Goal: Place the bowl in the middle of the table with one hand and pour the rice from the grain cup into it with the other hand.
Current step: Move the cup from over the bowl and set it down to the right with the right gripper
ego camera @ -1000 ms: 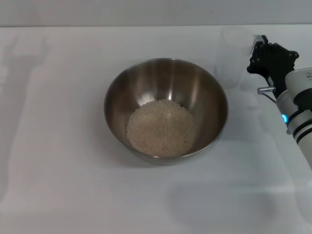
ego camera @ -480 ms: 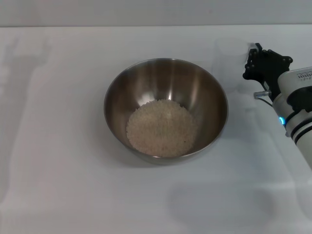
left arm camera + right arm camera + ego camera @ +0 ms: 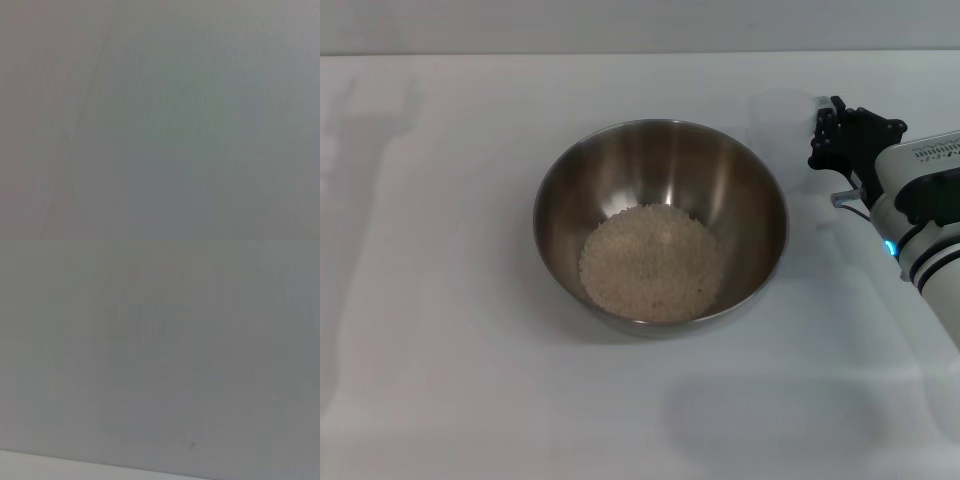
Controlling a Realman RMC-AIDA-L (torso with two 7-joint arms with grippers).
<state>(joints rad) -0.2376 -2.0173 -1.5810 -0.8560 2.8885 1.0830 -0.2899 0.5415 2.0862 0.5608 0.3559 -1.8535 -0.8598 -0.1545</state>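
Observation:
The stainless-steel bowl (image 3: 660,225) stands in the middle of the white table (image 3: 440,300). The rice (image 3: 650,262) lies as a pale heap in its bottom. My right gripper (image 3: 823,132) is to the right of the bowl, behind its rim line, shut on the handle side of the clear grain cup (image 3: 783,125). The cup stands upright, looks empty and shows only faintly against the table. My left gripper is out of the head view. Both wrist views show only plain grey-white surface.
The table's far edge (image 3: 640,53) runs across the top of the head view. My right arm (image 3: 925,215) reaches in from the right edge. Nothing else stands on the tabletop around the bowl.
My right gripper has moved slightly left and toward me with the grain cup. The bowl and the rice have not moved.

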